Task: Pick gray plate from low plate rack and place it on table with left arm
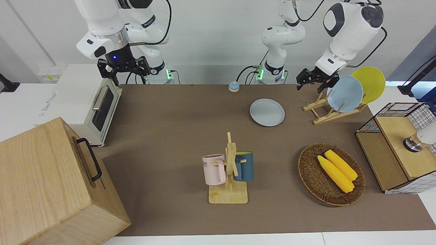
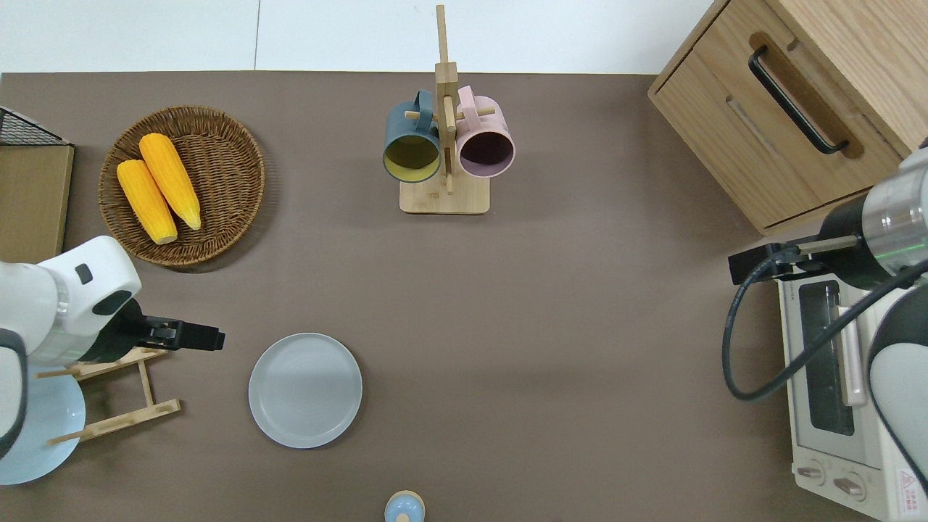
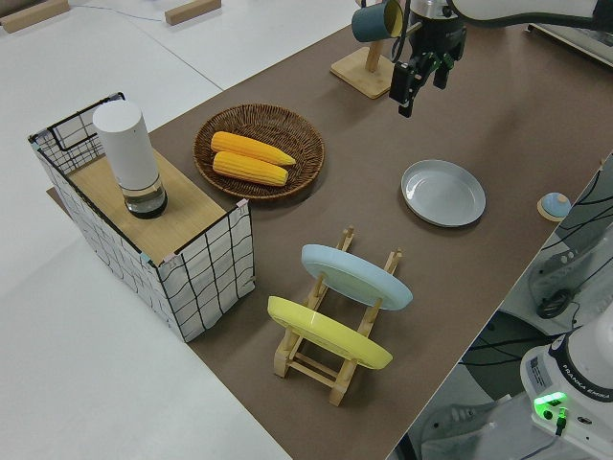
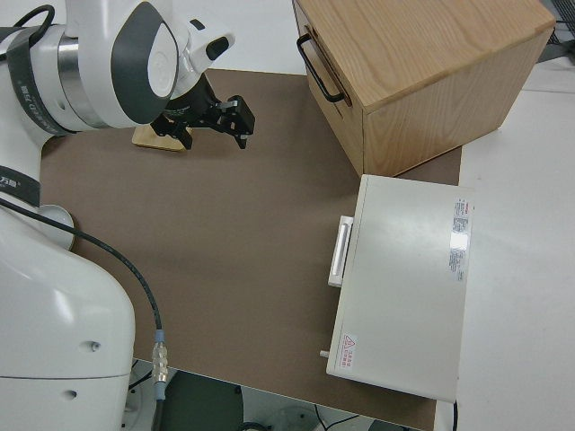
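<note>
The gray plate [image 2: 305, 390] lies flat on the table [image 2: 551, 304] near the robots' edge, beside the rack [image 2: 116, 395] — stiff, smooth, breakable, best pinched at its rim — left gripper [image 2: 205, 337] released, empty.

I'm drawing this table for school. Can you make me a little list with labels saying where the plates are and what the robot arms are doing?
gray plate: flat on the table, beside the rack
rack: holds a blue plate and a yellow plate
left end effector: empty, over the table near the rack
right arm: parked
basket: two corn cobs inside
</note>
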Controlling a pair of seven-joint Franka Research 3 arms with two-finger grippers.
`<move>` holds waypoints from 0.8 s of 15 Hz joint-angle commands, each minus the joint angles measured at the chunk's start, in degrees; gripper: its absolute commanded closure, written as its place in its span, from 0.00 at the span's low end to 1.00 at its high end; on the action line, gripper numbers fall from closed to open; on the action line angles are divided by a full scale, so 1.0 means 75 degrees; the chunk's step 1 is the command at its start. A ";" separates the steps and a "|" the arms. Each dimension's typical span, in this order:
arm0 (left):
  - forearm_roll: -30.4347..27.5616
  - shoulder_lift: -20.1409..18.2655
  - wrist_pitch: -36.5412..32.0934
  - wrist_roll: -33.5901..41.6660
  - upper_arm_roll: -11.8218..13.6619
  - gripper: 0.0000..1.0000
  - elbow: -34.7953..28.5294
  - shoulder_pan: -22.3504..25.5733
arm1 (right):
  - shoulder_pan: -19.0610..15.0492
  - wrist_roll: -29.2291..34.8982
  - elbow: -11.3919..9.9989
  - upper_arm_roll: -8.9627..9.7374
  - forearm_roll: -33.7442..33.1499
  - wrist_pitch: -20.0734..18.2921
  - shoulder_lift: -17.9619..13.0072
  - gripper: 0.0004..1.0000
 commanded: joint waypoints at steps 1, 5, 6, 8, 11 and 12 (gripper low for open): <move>0.0655 0.0127 -0.0614 -0.0356 -0.0152 0.00 0.0829 -0.0063 | -0.0144 0.0099 0.0070 0.0138 -0.0012 -0.0111 -0.0020 0.02; 0.0691 0.0244 -0.0792 -0.0333 -0.0129 0.00 0.1452 -0.0040 | -0.0155 0.0099 0.0070 0.0138 -0.0012 -0.0111 -0.0020 0.02; 0.0668 0.0233 -0.0792 -0.0460 -0.0128 0.00 0.1464 -0.0051 | -0.0155 0.0099 0.0070 0.0138 -0.0012 -0.0111 -0.0020 0.02; 0.0854 0.0233 -0.0780 -0.0439 -0.0152 0.00 0.1452 -0.0063 | -0.0144 0.0099 0.0070 0.0138 -0.0012 -0.0111 -0.0020 0.02; 0.0995 0.0163 -0.0593 -0.0368 -0.0175 0.01 0.1265 -0.0075 | -0.0144 0.0099 0.0070 0.0138 -0.0012 -0.0111 -0.0009 0.02; 0.0984 0.0163 -0.0500 -0.0368 -0.0175 0.01 0.1172 -0.0075 | -0.0144 0.0099 0.0070 0.0138 -0.0012 -0.0099 -0.0009 0.02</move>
